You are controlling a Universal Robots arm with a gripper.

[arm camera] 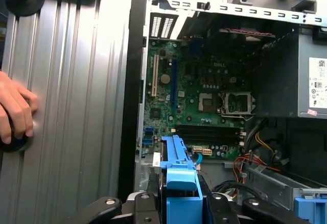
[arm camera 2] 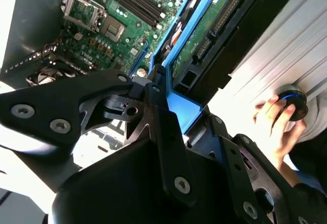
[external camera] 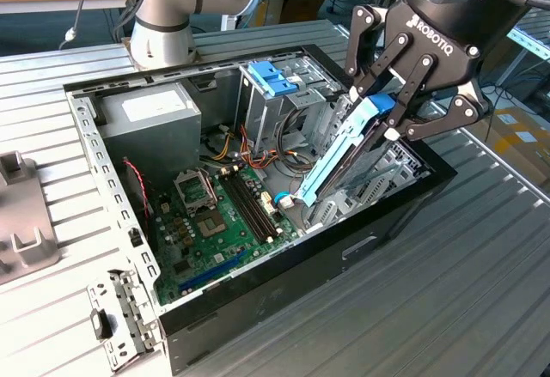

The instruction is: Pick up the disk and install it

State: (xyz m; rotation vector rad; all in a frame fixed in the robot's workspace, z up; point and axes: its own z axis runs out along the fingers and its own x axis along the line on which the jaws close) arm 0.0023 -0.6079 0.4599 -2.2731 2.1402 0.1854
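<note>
My gripper [external camera: 388,112] is shut on the upper end of the disk [external camera: 342,161], a flat grey drive in a light-blue rail bracket. The disk hangs tilted steeply over the open computer case [external camera: 284,270], on the exterior view's right. Its lower end dips toward the case floor beside the motherboard [external camera: 222,222]; I cannot tell whether it touches. In the second wrist view the disk [arm camera 2: 207,32] shows its green circuit side, clamped in the gripper [arm camera 2: 171,109]. The first wrist view shows the blue bracket [arm camera: 179,165] end-on between the fingers of the gripper [arm camera: 180,203].
A grey power supply [external camera: 155,112] fills the case's far corner, and a blue piece with two tabs [external camera: 270,76] sits on the drive cage. Outside the case, a person's hand [arm camera: 15,113] rests on a black knob [arm camera 2: 295,104]. A grey fixture [external camera: 21,222] lies at the exterior view's left.
</note>
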